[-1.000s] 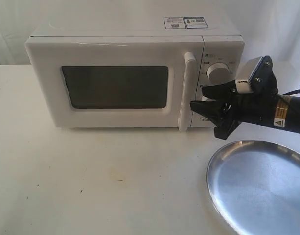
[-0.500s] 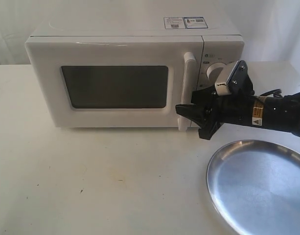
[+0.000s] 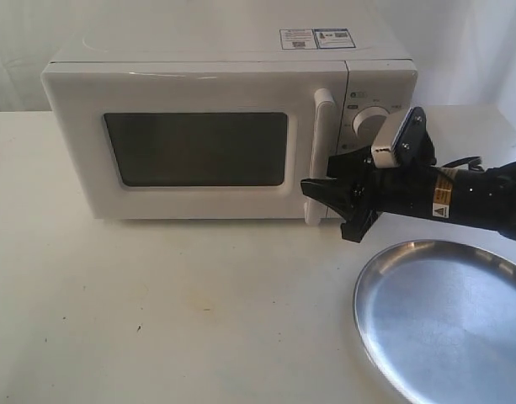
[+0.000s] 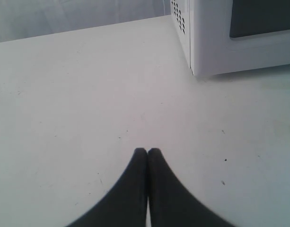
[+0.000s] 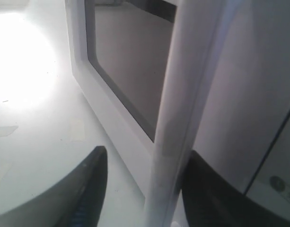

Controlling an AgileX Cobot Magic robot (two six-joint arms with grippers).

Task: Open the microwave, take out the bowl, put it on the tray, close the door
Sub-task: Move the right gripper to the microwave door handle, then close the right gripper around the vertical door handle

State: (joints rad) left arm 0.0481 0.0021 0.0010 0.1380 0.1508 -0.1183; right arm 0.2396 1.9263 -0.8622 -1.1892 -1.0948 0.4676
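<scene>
The white microwave (image 3: 199,84) stands at the back of the table, and its door (image 3: 81,151) with the dark window is closed. My right gripper (image 3: 325,210) is open at the lower part of the vertical bar handle (image 3: 319,151). In the right wrist view the handle (image 5: 182,94) passes between the two fingers of the right gripper (image 5: 145,153), close to one finger (image 5: 206,189). The silver tray (image 3: 443,328) lies at the front right with nothing on it. My left gripper (image 4: 147,151) is shut on nothing above bare table. The bowl is hidden.
In the left wrist view a corner of the microwave (image 4: 215,42) with vent holes lies ahead of the shut fingers. Two dials (image 3: 371,122) sit on the panel beside the handle. White table top (image 3: 173,295) stretches in front of the microwave.
My right gripper has moved left from beside the dials until its open fingers straddle the door handle. The door has stayed closed.
</scene>
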